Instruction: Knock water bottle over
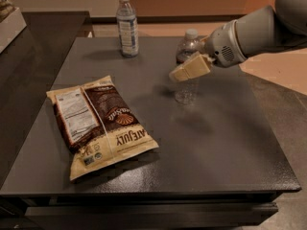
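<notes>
The water bottle (186,48) is short and clear, with a white cap and a dark label band. It stands upright on the dark table (230,147), right of centre toward the back. My gripper (174,75) reaches in from the right on a grey arm. Its cream fingers (192,68) are partly open, closing, and empty. They lie across the front of the bottle's middle and hide part of it, with the tips sticking out past its left side. I cannot tell whether they touch the bottle.
A taller slim bottle (127,25) with a pale label stands at the table's back, left of centre. A brown and cream snack bag (98,123) lies flat at front left. A dark counter (29,56) adjoins the table's left side.
</notes>
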